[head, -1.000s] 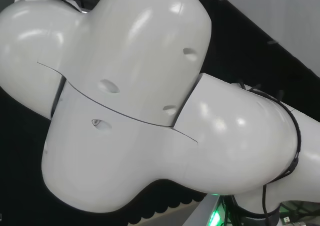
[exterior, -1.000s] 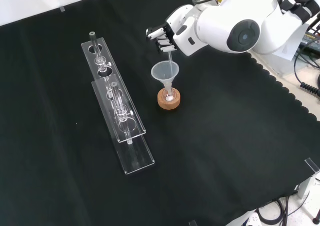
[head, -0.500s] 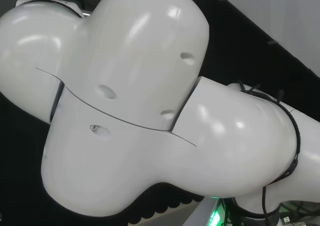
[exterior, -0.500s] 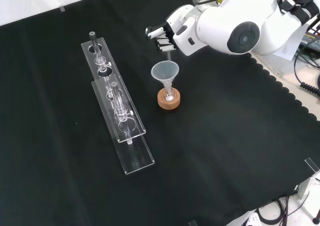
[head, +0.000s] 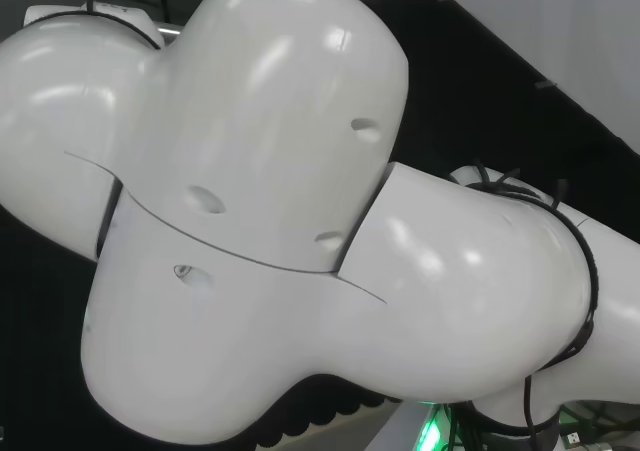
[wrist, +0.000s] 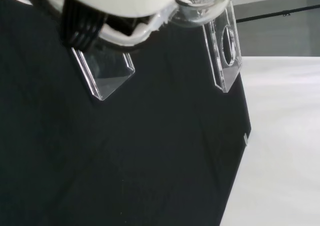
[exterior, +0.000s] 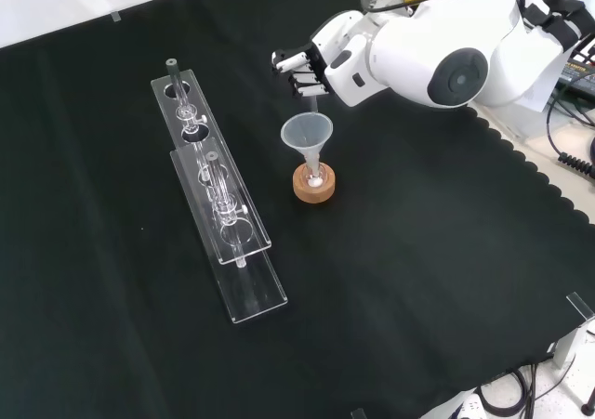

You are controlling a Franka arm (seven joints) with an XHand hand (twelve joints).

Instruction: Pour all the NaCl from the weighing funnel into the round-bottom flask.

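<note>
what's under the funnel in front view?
The funnel stem runs down into a flask neck; a cork ring sits beneath. The clear flask's body is hard to make out, so its contents can't be told.

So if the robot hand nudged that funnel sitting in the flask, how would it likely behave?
Probably tippy: the funnel has a wide cone over a thin stem in the flask. It looks thin and translucent, so likely light. The cork ring may steady the flask, but a sideways push could topple them.
</note>
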